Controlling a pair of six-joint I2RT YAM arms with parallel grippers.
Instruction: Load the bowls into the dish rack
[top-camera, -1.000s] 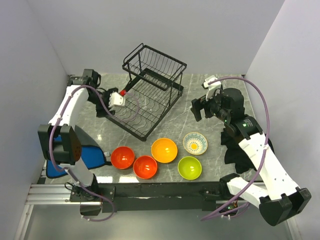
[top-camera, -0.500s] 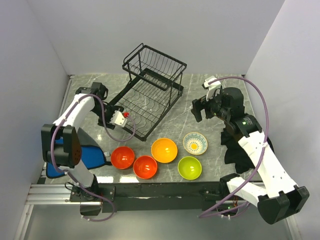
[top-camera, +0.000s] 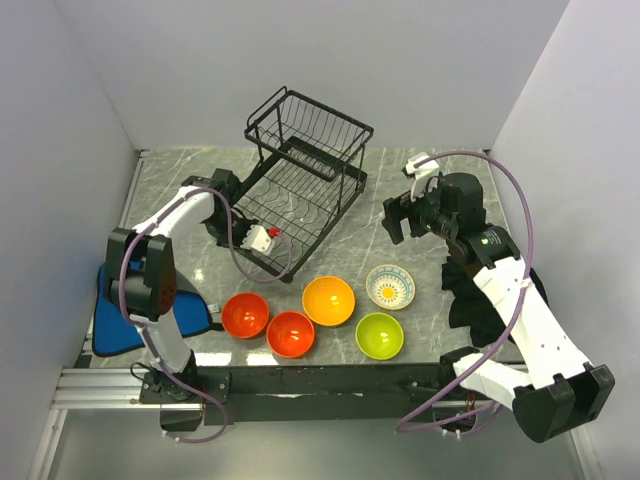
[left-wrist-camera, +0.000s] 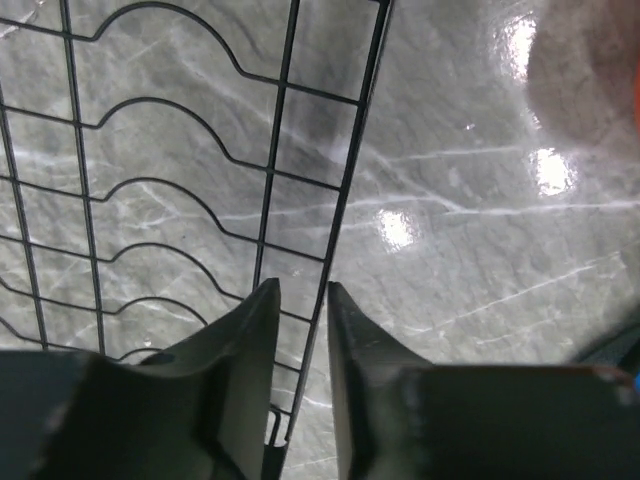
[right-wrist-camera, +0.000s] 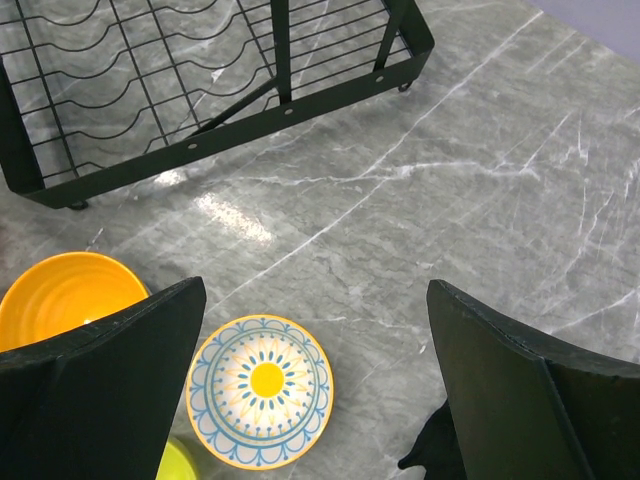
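Cream patterned bowl (top-camera: 390, 286) sits on the tabletop (top-camera: 380, 180), straight at 6 o'clock from the right claw (top-camera: 396, 215), which gapes wide and empty, nothing between them. Orange bowl (top-camera: 329, 300) lies beside it at 9. Left claw (top-camera: 262, 238), narrow, straddles the dish rack's (top-camera: 310, 128) near edge wire. Gripping it? Can't tell. Red-orange bowl (top-camera: 245, 314) sits at its 6.

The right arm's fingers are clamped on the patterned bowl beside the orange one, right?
No. The right arm's fingers are spread wide and hold nothing. The patterned bowl does lie beside the orange one, but untouched on the table. The right wrist view shows it.
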